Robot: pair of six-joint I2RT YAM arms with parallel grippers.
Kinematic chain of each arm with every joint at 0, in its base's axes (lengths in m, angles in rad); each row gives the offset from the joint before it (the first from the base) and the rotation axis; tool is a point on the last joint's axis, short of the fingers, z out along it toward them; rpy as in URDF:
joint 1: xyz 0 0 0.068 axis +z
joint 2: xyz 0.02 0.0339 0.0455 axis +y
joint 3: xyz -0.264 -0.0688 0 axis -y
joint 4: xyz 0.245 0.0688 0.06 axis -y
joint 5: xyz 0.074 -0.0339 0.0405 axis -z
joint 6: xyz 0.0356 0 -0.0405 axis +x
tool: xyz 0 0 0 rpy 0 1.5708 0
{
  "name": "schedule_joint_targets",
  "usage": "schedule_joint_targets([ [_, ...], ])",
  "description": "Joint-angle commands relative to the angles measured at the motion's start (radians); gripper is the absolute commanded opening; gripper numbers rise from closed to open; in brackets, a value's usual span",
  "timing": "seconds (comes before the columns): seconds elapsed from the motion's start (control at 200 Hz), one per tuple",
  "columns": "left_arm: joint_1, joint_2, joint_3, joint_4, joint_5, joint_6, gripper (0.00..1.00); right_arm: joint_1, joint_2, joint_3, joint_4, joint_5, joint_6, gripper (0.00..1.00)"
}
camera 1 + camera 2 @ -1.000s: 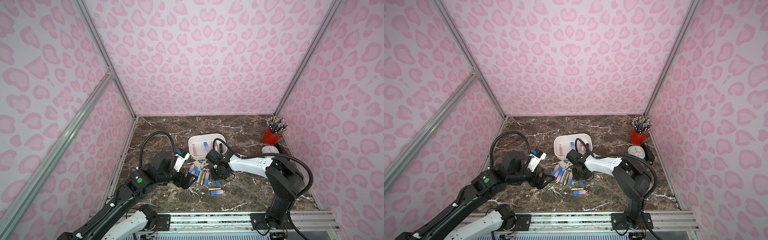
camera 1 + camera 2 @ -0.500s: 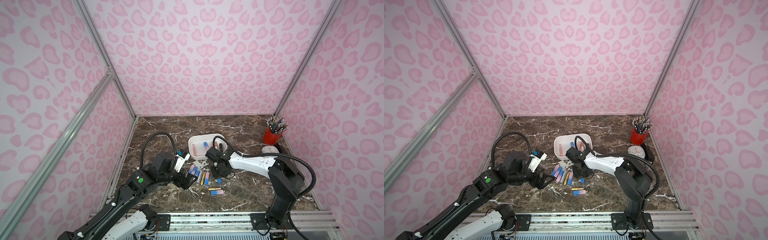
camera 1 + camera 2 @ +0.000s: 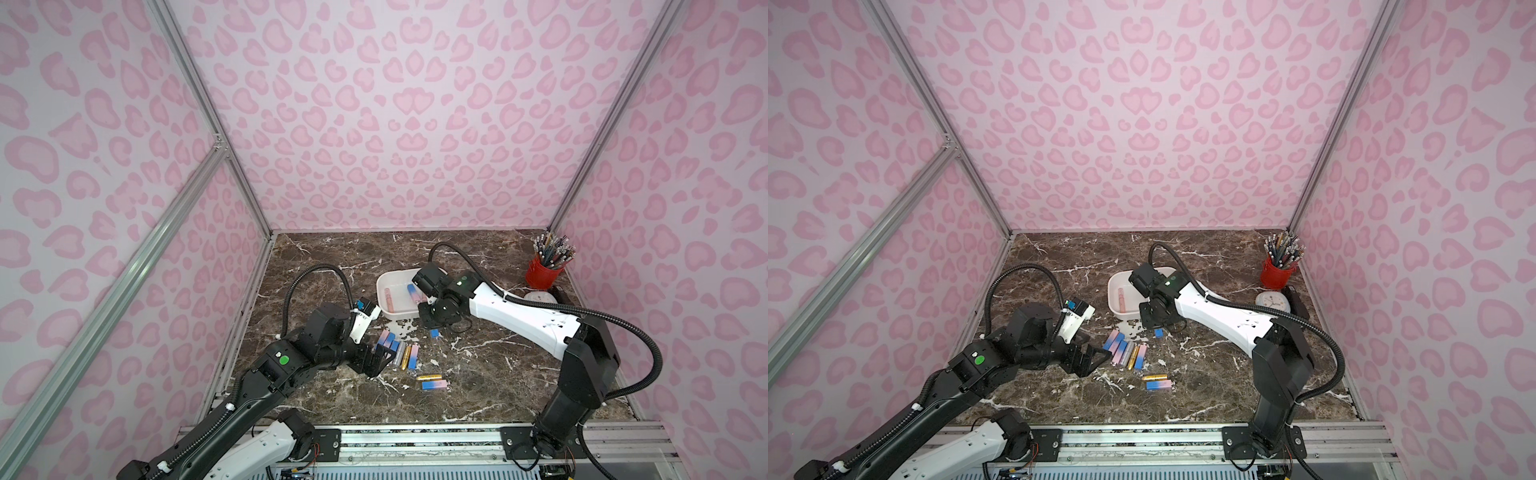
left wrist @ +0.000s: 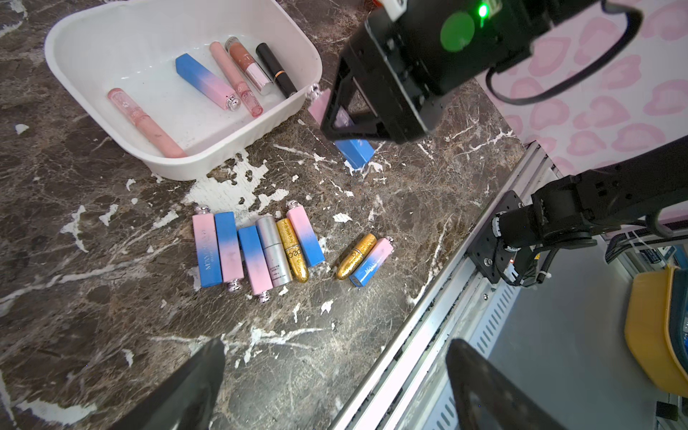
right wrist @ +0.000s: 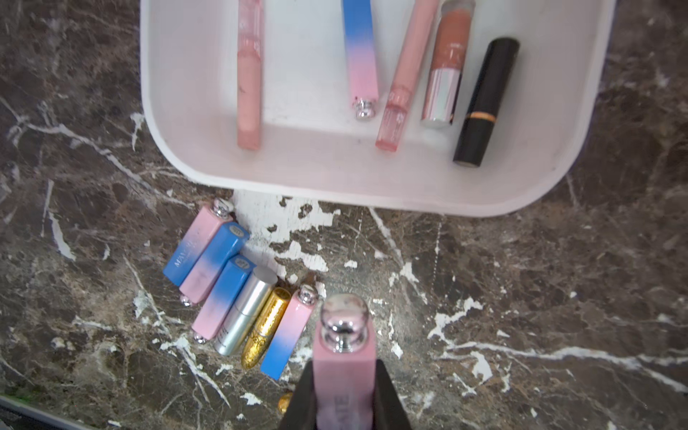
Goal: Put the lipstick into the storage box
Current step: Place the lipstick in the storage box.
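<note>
Left wrist view takes in the whole layout. At the left, the left end effector (image 4: pixel 337 348) hangs over the desk (image 4: pixel 93 316) with its jaws wide apart and nothing between them. Just beyond it lies a row of six tubes (image 4: pixel 257 253), side by side and touching: four pink-to-blue square cases, a silver cylinder and a gold glitter bullet. A pair of tubes (image 4: pixel 363 260), one gold and one pink-to-blue, lies a little to the right, apart from the row.

Behind the row sits the storage box (image 4: pixel 242 149). Five pieces lie flat inside it: two pink gloss tubes, a pink-to-blue case, a brown gloss with a silver cap and a black lipstick.

Beside the box's near corner, the right end effector (image 5: pixel 344 398) is clamped on the pink-to-blue lipstick (image 5: pixel 343 368). Its pads press two opposite flat faces near mid-length, and the silver knob points toward the box. This lipstick is outside the box, just beside its outer wall. Its blue end is low over the desk, and I cannot tell whether it touches. Far right, a red pencil cup (image 3: pixel 540 276) stands well apart.

The case looks light, stiff and glossy. Its flat sides suit parallel pads, and a mid-length hold should resist pivoting. The rounded knob seems too slick to grip, and pinching near the cap alone might pull the cap off.
</note>
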Motion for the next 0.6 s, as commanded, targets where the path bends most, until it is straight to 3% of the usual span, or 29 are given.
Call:
schedule_joint_targets([
  [0.0,0.002,0.009,0.012,0.040,-0.015,0.017,0.95,-0.036,0.058,0.085,-0.022,0.001,-0.054,0.20],
  [0.315,0.002,0.064,0.055,0.037,-0.040,0.054,0.95,-0.163,0.325,0.377,-0.006,-0.057,-0.148,0.20],
  [0.595,0.002,0.099,0.092,0.035,-0.048,0.075,0.95,-0.195,0.524,0.558,-0.053,-0.099,-0.212,0.21],
])
